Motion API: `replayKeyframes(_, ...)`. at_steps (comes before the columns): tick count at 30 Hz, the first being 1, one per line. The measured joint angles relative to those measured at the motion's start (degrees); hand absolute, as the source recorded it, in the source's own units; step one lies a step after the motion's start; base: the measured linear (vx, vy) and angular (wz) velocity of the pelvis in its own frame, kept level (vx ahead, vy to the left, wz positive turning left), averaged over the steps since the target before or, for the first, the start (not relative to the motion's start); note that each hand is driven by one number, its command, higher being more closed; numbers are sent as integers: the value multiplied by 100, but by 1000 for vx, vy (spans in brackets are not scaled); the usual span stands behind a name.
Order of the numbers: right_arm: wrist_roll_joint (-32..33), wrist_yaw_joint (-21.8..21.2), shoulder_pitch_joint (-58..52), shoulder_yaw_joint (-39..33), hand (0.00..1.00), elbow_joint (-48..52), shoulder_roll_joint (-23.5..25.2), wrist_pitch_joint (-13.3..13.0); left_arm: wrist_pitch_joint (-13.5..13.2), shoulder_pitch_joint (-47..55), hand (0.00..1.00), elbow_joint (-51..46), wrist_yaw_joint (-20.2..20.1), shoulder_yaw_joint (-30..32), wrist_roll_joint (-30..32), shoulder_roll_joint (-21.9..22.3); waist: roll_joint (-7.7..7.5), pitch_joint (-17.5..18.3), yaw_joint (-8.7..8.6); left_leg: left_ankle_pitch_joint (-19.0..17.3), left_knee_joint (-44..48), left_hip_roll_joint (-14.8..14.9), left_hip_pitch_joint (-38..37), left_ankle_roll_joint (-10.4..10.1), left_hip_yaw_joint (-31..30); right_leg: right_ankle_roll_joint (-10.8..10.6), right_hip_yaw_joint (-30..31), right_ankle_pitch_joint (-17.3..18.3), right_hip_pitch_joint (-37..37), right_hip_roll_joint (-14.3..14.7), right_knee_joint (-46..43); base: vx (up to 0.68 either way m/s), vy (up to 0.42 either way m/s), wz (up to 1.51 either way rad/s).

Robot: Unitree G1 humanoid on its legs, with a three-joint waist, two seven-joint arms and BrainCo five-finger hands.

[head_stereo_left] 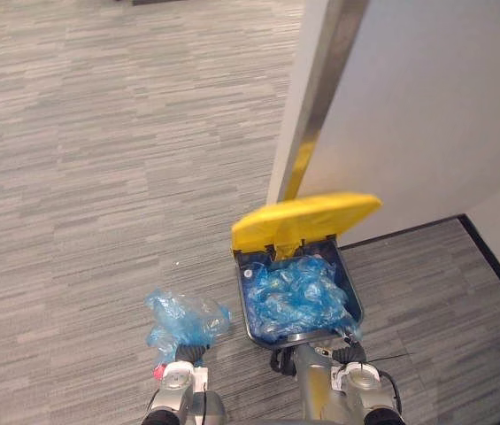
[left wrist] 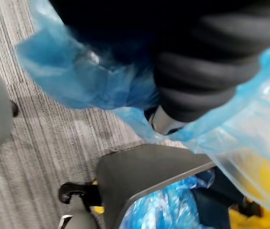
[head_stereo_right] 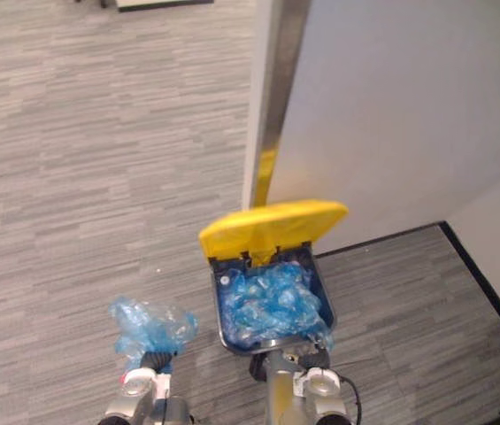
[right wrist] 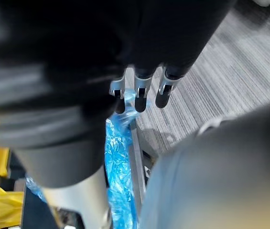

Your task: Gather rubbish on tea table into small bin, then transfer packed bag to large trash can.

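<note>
Our left hand clenches the crumpled blue plastic bag, left of the large dark grey bin. Our right hand hangs relaxed at its near rim, holding nothing. Beyond, its yellow lid stands raised, so we judge only dropping the bag in remains

Grey striped carpet floor; bright yellow lid on the dark grey large trash can, crinkled blue plastic inside; translucent blue plastic bag lower left; plain white wall upper right.
</note>
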State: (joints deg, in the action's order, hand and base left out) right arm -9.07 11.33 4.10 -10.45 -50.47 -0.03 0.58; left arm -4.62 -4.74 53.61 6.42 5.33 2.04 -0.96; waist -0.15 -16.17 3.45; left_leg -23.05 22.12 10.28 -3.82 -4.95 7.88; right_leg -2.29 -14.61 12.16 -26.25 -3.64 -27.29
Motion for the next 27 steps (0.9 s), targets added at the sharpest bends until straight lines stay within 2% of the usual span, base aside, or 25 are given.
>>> replayKeyframes(2,-1,-2,36,182,0,12,-4,1,-2,-30,100,-60,0,33,0,7,4,-1,2,90,-127,62,7,-153,-84,24,-125,-15,-1,-21,-8,51,-61,24)
replayKeyframes(4,0,-4,197,457,0,70,-3,-5,-11,-88,100,-142,-3,33,0,24,6,3,4,118,-186,123,177,-207,-151,57,-231,-37,-106,-53,26,-6,-82,30)
replayKeyframes(6,1,-2,317,842,0,383,-5,-7,-12,-163,100,-248,-2,16,-7,-1,10,10,6,124,-143,166,530,-216,-304,91,-343,-135,-284,-55,158,-95,-117,41)
replayKeyframes(10,13,22,1111,1339,0,737,-39,-27,-10,-127,100,-492,62,-196,-117,-53,2,12,79,118,-231,251,826,-205,-381,-22,-504,-175,-478,7,282,-87,-113,22)
replayKeyframes(14,72,117,2140,1394,0,857,-338,-81,-29,-76,100,-807,138,-423,-247,-76,-17,-17,219,103,-316,312,995,-160,-437,-55,-345,-273,-630,202,445,-82,-124,1)
replayKeyframes(15,279,162,2566,1380,0,843,-519,-57,-107,-75,100,-877,233,-481,-386,-124,-70,-73,242,119,-338,328,995,-151,-477,-56,-288,-316,-632,277,499,-69,-101,-2)
replayKeyframes(19,550,323,3243,1339,0,830,-923,-52,-149,-75,100,-1089,326,-592,-580,-318,-169,-236,247,138,-441,339,1001,-131,-551,-126,-238,-373,-646,362,615,-72,-82,-3)
replayKeyframes(22,873,395,3849,1336,0,634,-1210,-17,-231,-56,100,-1395,355,-756,-693,-517,-220,-290,233,217,-517,344,1091,-126,-599,-111,-226,-544,-666,450,854,-41,-55,-6)
replayKeyframes(27,1251,496,4240,1332,0,633,-1370,-9,-378,-23,100,-2023,346,-976,-858,-628,-275,-346,158,271,-492,340,1058,-208,-595,-78,-209,-590,-612,456,880,-19,-16,-1)
